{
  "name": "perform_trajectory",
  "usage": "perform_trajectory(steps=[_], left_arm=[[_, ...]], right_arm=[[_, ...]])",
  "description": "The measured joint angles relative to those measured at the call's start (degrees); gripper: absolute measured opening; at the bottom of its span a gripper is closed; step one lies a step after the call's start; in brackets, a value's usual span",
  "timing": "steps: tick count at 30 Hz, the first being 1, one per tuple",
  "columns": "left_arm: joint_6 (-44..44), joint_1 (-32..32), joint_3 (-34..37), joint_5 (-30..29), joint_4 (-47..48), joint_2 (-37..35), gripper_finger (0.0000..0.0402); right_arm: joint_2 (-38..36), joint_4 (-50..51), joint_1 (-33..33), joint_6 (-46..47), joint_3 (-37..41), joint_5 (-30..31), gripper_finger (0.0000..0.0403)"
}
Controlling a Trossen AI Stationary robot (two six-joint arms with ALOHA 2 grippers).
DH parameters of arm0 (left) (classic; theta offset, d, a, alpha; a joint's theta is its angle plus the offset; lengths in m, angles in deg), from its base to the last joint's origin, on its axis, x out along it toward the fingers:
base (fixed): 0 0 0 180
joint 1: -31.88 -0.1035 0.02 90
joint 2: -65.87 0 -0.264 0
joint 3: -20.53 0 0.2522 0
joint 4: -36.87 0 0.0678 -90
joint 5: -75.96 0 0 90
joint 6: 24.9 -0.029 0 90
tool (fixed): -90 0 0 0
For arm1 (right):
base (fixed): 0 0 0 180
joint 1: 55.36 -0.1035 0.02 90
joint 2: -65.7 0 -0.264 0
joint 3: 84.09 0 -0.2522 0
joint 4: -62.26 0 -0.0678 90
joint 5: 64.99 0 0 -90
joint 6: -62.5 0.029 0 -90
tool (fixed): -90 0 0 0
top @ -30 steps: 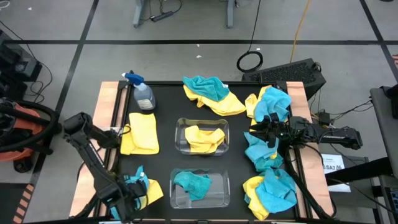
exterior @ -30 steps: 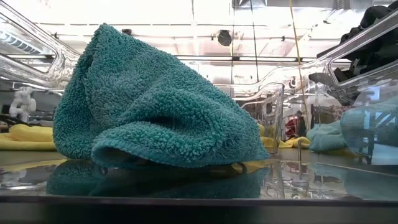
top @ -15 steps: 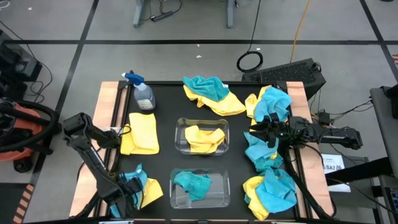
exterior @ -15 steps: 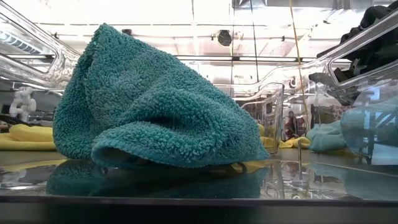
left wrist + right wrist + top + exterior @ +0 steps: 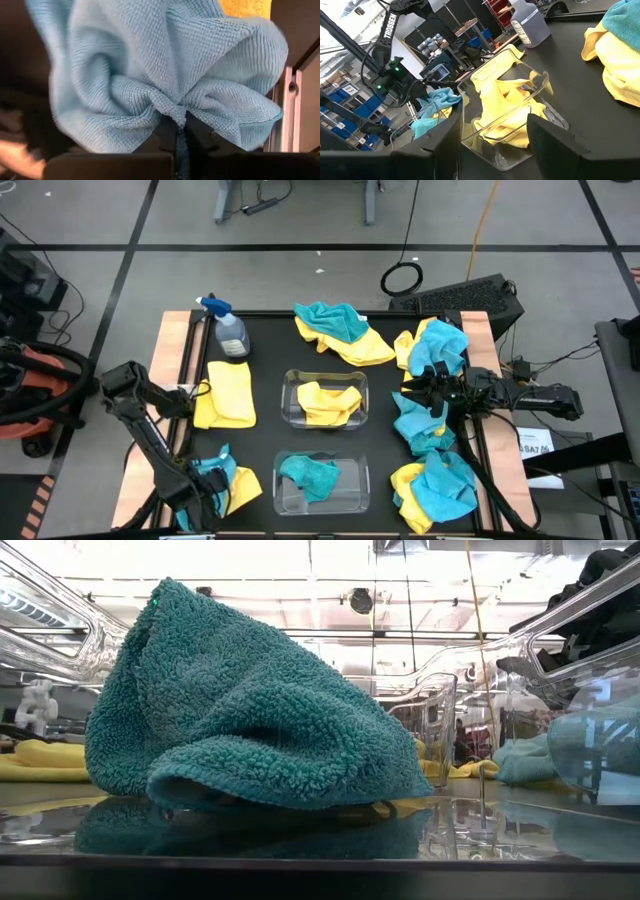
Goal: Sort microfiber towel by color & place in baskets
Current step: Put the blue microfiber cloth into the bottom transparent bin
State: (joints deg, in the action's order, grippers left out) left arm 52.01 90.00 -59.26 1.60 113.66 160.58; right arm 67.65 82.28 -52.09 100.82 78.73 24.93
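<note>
Left pincer (image 5: 176,131) has just pinched a blue towel (image 5: 165,70) by the table's (image 5: 265,445) near-left corner, barely moved

bright ceiling lights wash out the low view's background, while the teal towel (image 5: 240,710) stays sharp.

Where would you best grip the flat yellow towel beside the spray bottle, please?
The yellow towel lies flat and folded, so probably pinch its free edge on the side facing the baskets, coming from straight above; nothing stands there, while the spray bottle crowds its far end.
</note>
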Motion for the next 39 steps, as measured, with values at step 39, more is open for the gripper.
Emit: perform_trajectory(steps=[39], left_arm=[[-57.77, -14.61, -47.77, -63.00, 11.47, -0.90, 0.0009]], right_arm=[[0.01, 0.00, -0.01, -0.02, 0.00, 0.00, 0.0215]])
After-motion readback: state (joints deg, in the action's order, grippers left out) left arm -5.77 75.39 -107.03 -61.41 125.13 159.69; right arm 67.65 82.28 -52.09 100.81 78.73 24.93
